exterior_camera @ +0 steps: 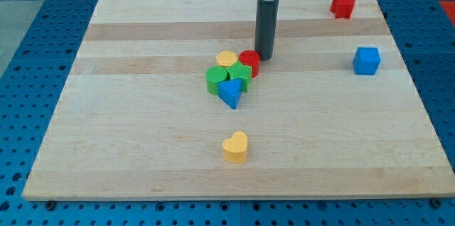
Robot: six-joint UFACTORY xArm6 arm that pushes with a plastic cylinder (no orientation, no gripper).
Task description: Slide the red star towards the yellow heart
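Note:
The red star (343, 4) lies near the board's top right corner. The yellow heart (235, 147) lies low in the middle of the board, far from the star. My tip (265, 57) stands at the upper middle, touching or just beside the right side of a red cylinder (249, 60), well to the left of and below the red star.
A cluster sits by my tip: a yellow block (227, 58), the red cylinder, two green blocks (216, 79) (239, 74) and a blue triangle (229, 93). A blue cube (367, 60) lies at the right. The wooden board (128, 133) sits on a blue perforated table.

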